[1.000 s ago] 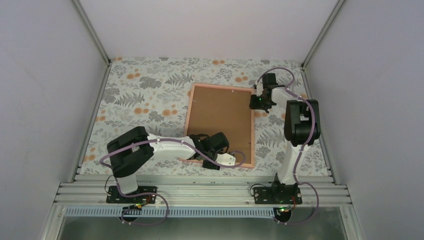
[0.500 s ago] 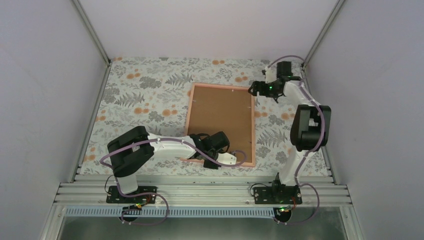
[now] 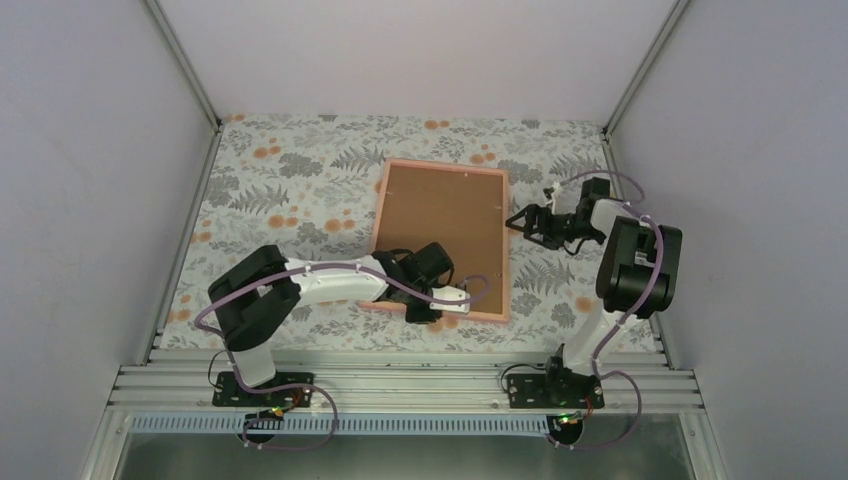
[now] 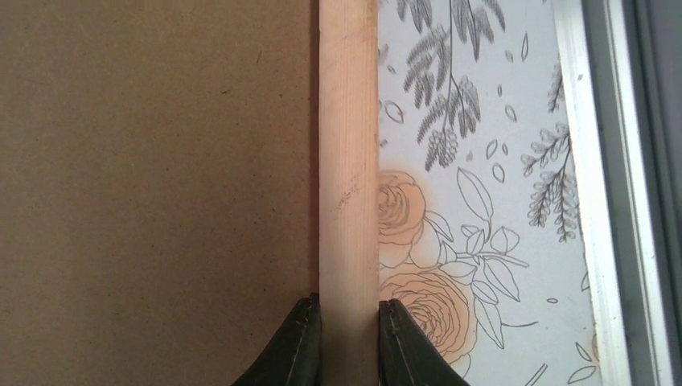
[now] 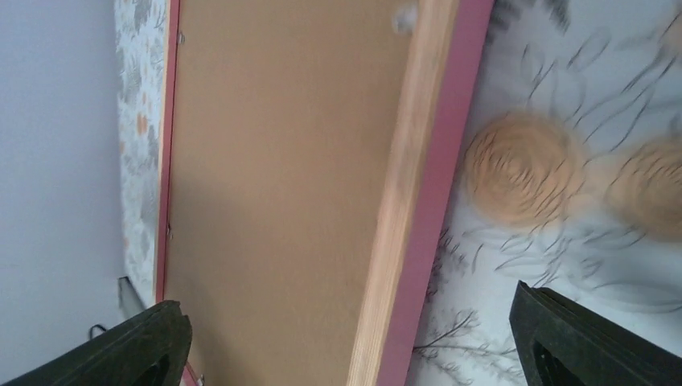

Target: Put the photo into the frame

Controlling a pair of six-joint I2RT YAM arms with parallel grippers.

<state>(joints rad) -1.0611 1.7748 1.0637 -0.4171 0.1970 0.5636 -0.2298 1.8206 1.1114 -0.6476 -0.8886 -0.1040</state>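
Observation:
The pink frame (image 3: 505, 250) lies flat on the table with the brown backing board (image 3: 440, 225) facing up inside it. The photo is hidden. My left gripper (image 3: 418, 306) is at the frame's near edge. In the left wrist view its gripper (image 4: 348, 318) is shut on the pale wooden rail of the frame (image 4: 348, 161), one finger on the board (image 4: 153, 177) side and one on the cloth side. My right gripper (image 3: 515, 222) hovers by the frame's right rail. In the right wrist view the right gripper (image 5: 354, 342) is open, straddling the frame rail (image 5: 410, 201) without touching it.
A floral cloth (image 3: 290, 180) covers the table. Grey enclosure walls (image 3: 90, 180) stand on the left, back and right. An aluminium rail (image 3: 400, 385) runs along the near edge, close beyond the frame's near rail in the left wrist view (image 4: 599, 201).
My left gripper closed on the frame's near rail, and the frame shifted slightly away. My right gripper opened, left the frame's far right corner and swung nearer along the right rail.

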